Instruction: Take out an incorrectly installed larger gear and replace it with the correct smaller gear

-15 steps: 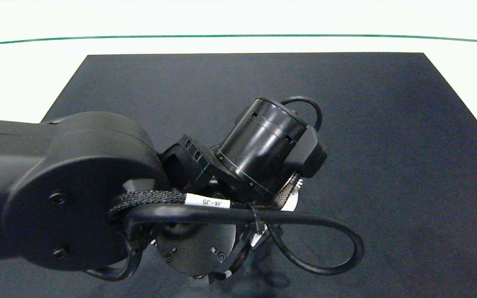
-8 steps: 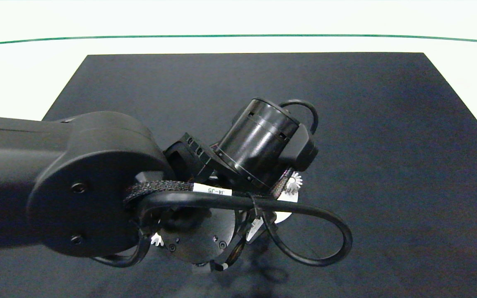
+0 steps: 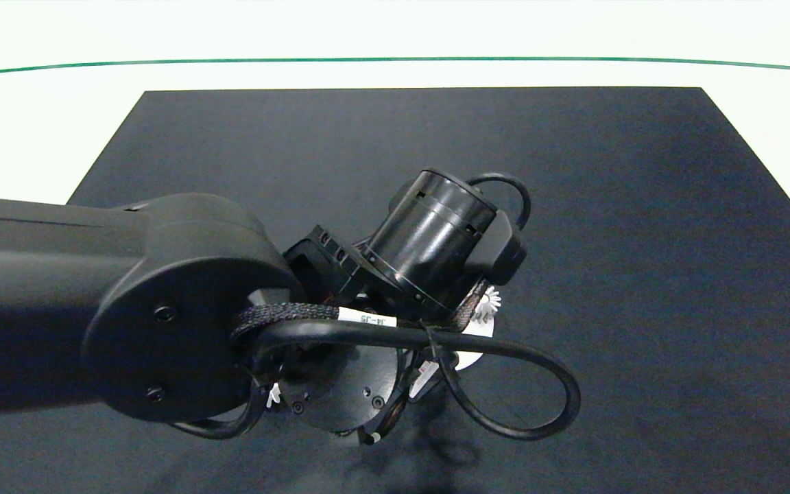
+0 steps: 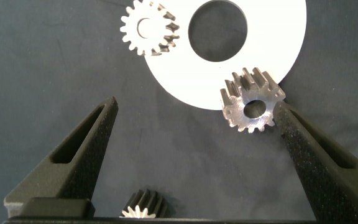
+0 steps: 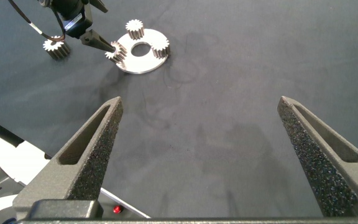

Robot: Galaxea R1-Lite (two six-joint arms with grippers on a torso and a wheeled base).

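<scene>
- The left gripper (image 4: 196, 107) hung low over the disc (image 4: 278, 43), its fingers spread wide and holding nothing.
- The disc was white and flat with a round hole in its middle, and it lay on the dark mat (image 3: 607, 206).
- The larger gear (image 4: 148, 28) lay flat at the disc's rim, partly over the edge. It was beyond the gripper's fingertips and clear of both fingers.
- A small gear (image 4: 253, 101) sat across the disc's rim on another side, with the tip of one left finger (image 4: 316, 162) above it.
- The other left finger (image 4: 82, 149) stood over bare mat, well apart from any gear.
- The smaller gear (image 4: 145, 206) lay by itself on the mat, off the disc, close under the gripper's base and between the two fingers.
- In the right wrist view a third gear (image 5: 161, 43) sat on the disc's rim, apart from the other two there.
- In the head view the left arm (image 3: 182, 309) reached in over the middle of the mat and hid most of the disc. Only a toothed edge showed beside the wrist.
- The right gripper (image 5: 200, 102) hovered over bare mat, well apart from the disc, with its fingers wide apart and nothing between them.
- The mat lay on a white table (image 3: 25, 137).
</scene>
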